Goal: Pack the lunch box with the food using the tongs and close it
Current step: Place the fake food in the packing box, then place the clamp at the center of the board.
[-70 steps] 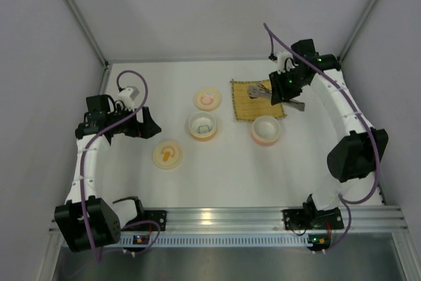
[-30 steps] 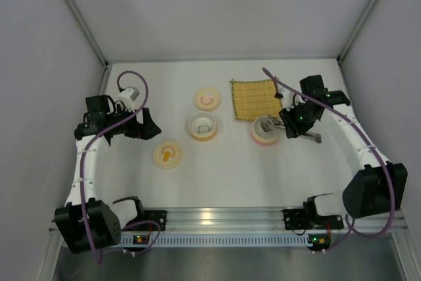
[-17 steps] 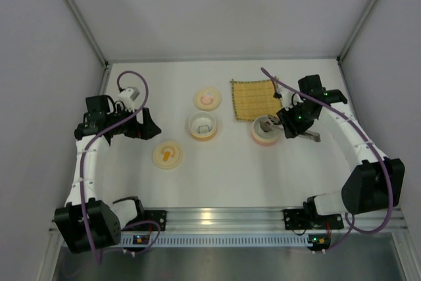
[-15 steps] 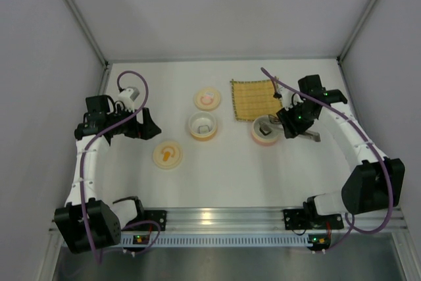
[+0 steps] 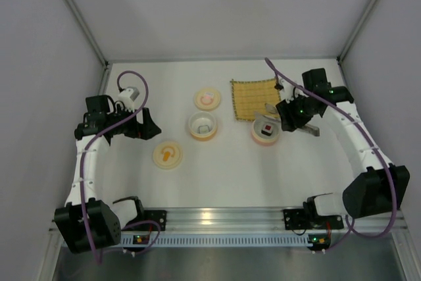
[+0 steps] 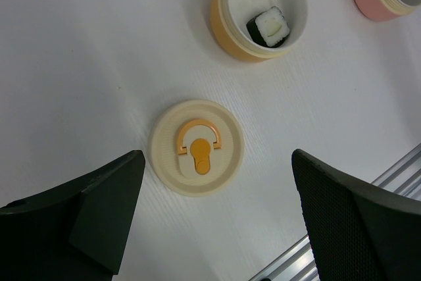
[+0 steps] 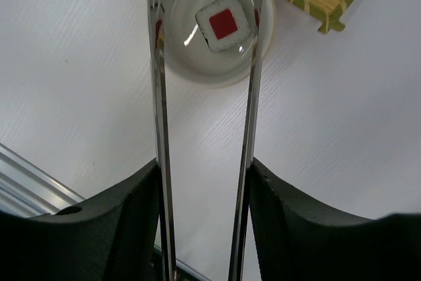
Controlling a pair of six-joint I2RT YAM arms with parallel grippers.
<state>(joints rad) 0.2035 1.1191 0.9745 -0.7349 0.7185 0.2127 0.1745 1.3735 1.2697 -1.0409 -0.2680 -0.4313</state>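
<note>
**A:** Spotted red-topped roll (image 7: 225,23) inside pink bowl (image 5: 265,140), toward tabletop's (image 5: 223,176) right edge. Next?

**B:** Lift tongs (image 7: 158,110) straight, tips spread, clear of rim. Got them clamped in right gripper (image 7: 204,169); left gripper (image 6: 214,162) wide apart, empty.

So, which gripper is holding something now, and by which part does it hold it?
The right gripper holds the tongs, its fingers on the outside of both arms, well back from the tips. The left gripper is open and empty.
</note>
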